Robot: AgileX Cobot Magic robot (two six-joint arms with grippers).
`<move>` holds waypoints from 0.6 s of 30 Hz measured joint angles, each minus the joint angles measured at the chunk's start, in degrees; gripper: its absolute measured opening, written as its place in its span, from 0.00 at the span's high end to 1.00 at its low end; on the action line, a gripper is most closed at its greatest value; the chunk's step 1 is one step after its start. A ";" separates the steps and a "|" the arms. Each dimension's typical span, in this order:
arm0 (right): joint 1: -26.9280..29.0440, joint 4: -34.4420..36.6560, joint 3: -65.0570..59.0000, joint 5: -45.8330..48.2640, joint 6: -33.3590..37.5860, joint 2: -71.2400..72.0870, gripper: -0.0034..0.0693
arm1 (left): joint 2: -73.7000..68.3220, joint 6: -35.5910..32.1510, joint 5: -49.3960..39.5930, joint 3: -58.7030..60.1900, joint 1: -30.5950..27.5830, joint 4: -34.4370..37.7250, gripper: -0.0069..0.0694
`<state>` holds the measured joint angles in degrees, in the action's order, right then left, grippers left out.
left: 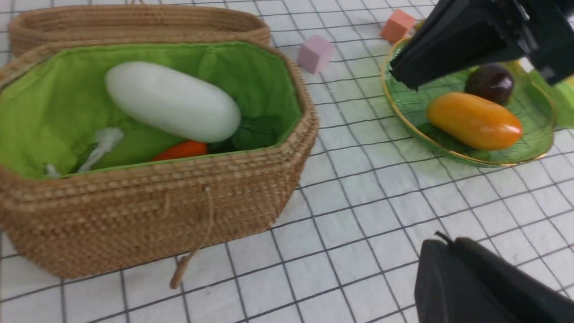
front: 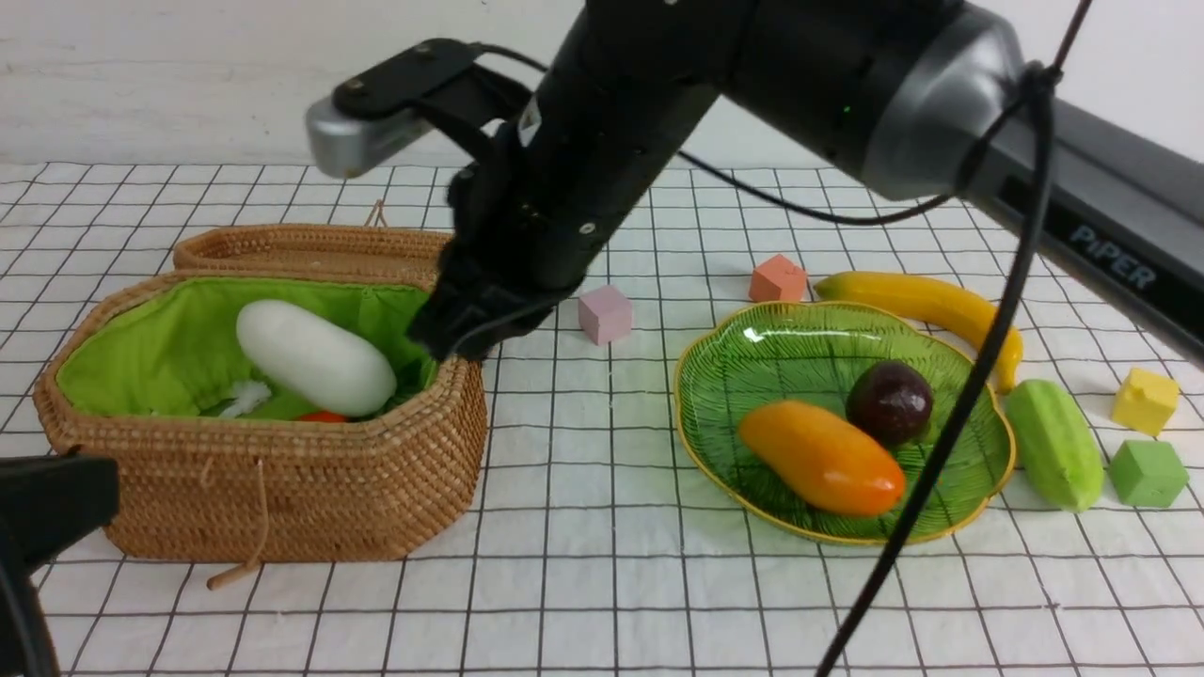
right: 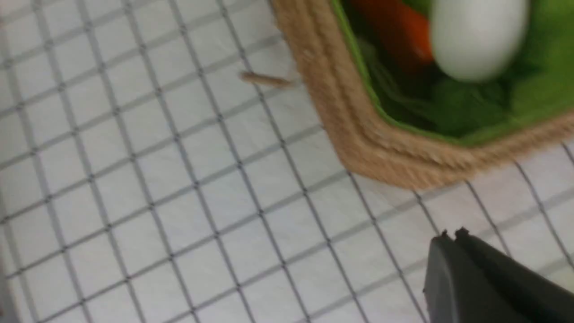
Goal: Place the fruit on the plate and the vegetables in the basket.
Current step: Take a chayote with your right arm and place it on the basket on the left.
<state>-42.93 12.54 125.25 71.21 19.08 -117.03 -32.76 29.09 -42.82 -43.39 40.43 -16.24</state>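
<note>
The wicker basket (front: 282, 498) with green lining stands at the left and holds the white radish (front: 315, 357) and the orange carrot (front: 322, 417), mostly hidden under it. The green plate (front: 752, 362) at the right holds the mango (front: 823, 458) and the mangosteen (front: 890, 402). The banana (front: 926, 303) lies on the cloth behind the plate. The cucumber (front: 1053, 444) lies on the cloth right of it. My right gripper (front: 451, 340) is shut and empty, above the basket's right rim. My left gripper (left: 441, 244) is shut and empty, low at the front left.
The flat woven lid (front: 310, 246) leans behind the basket. Small cubes lie about: pink (front: 605, 314), orange (front: 778, 279), yellow (front: 1145, 401) and green (front: 1147, 473). My right arm and its cable (front: 950, 414) reach across the plate. A white gridded cloth (front: 583, 527) covers the table.
</note>
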 joint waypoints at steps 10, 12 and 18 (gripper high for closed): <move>8.19 -3.90 -19.58 0.23 -8.25 18.24 0.96 | -1.82 -29.78 4.18 0.00 0.00 28.02 0.93; 13.48 -3.96 -27.26 0.29 -8.46 23.36 0.96 | -2.42 -36.05 4.07 0.00 0.00 33.96 0.93; 30.72 -4.38 -39.51 -0.78 -11.60 30.63 0.95 | -2.78 -45.82 4.94 0.00 0.00 42.17 0.93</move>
<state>-12.20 8.16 85.74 70.44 7.48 -86.40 -35.53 -16.73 -37.89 -43.39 40.43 25.93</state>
